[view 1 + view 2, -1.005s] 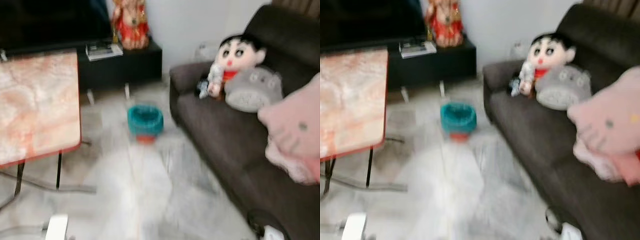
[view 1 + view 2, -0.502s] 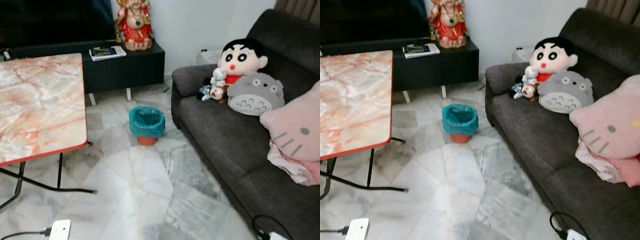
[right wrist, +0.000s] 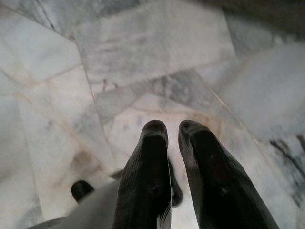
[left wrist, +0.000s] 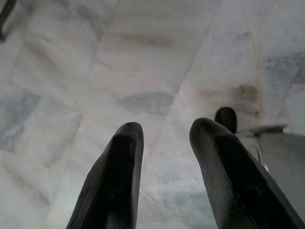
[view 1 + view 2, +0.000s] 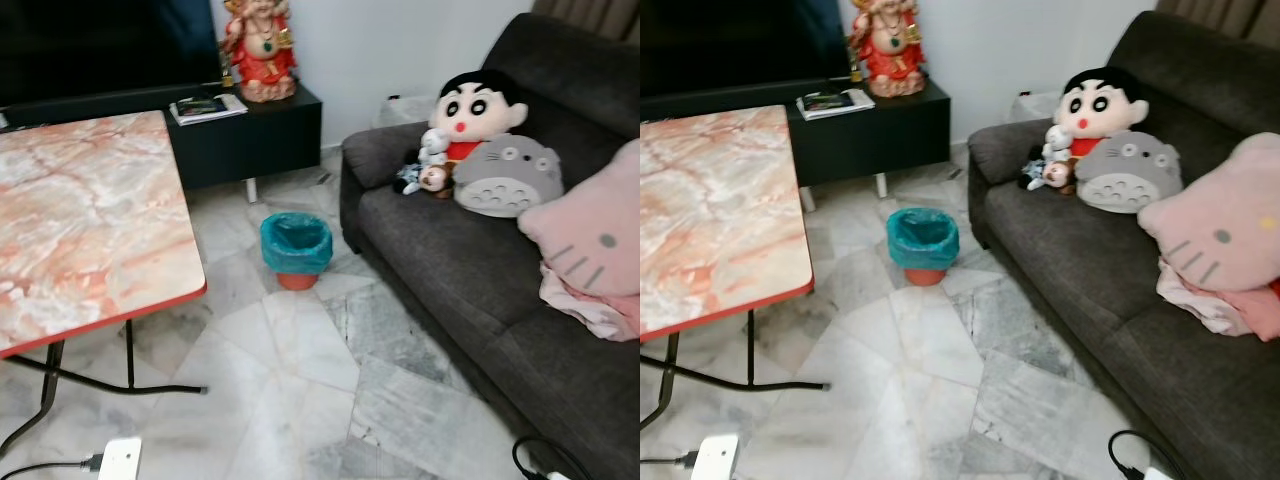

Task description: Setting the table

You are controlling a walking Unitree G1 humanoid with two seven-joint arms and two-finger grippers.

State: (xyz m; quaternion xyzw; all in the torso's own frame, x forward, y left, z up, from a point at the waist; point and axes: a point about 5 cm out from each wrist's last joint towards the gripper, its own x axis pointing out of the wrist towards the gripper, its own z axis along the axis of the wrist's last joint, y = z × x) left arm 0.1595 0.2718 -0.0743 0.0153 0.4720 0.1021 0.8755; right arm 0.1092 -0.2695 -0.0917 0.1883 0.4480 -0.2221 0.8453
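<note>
A folding table [image 5: 90, 220] with a pink marble-pattern top and a red edge stands at the left on thin black legs; its visible top is bare. My left gripper [image 4: 167, 125] hangs over the marble floor, its two black fingers apart with nothing between them. My right gripper [image 3: 172, 125] also hangs above the floor, with its fingers nearly touching and holding nothing.
A teal-lined bin [image 5: 296, 245] stands on the floor between the table and a dark grey sofa [image 5: 450, 270] with plush toys [image 5: 480, 120] and a pink cushion [image 5: 590, 235]. A black cabinet [image 5: 250, 130] runs along the back wall. A white part of my left gripper shows above the floor.
The camera has settled from blur and turned a little, so more of the table top is in the picture. The things themselves have not moved.
</note>
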